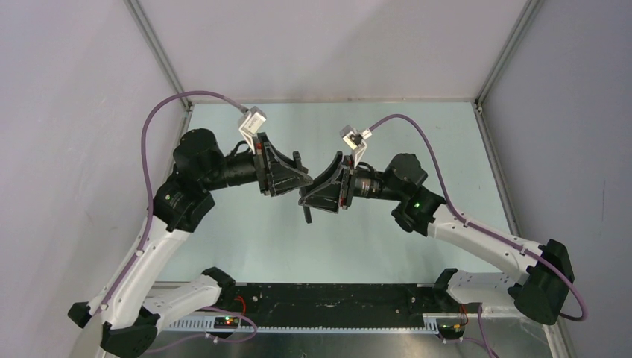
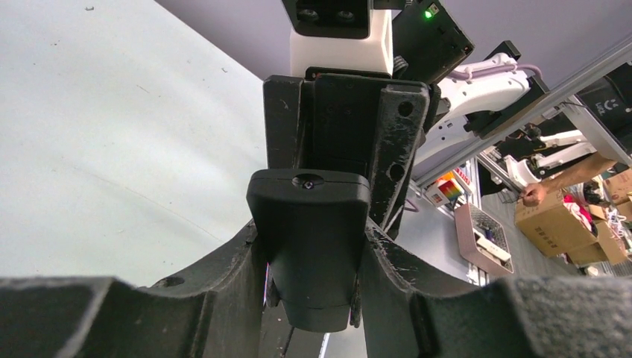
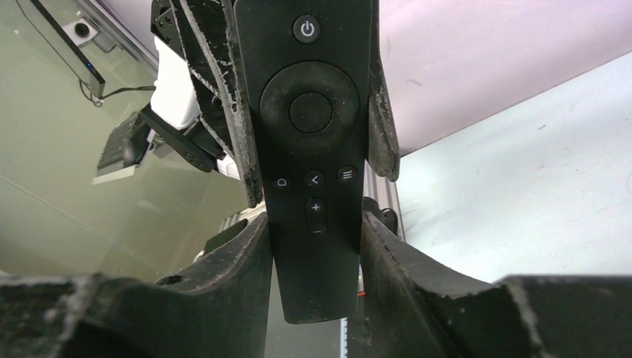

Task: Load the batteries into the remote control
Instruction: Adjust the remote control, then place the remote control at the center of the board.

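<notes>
**Two-arm hold above the worktop.** The pale worktop (image 1: 246,239) lies well below the remote control (image 3: 313,149), which hangs in mid-air between the left arm (image 1: 201,175) and the right arm (image 1: 462,227).

The left gripper (image 2: 311,250) has its jaws pinching the remote's long edges along the power-button half. The right gripper (image 3: 314,227) has its jaws pressed against the edges of the lower half.

**Hazards, as judged:**
- With both grips on one rigid bar, any mismatched arm motion could twist or lever the remote out of one pair of jaws.
- The lower half looks smooth, so it may squeeze out of the right jaws and drop to the worktop beneath once the left jaws let go.
- Both grippers are occupied, so neither is free to fetch a battery.

**Remote:**
- It is a slim, matt black bar.
- Its face carries a round pad (image 3: 311,112) below the power button (image 3: 306,29).
- Its back is plain in the left wrist view, and whether the cover is on cannot be told.
- No batteries show in any view.
</notes>
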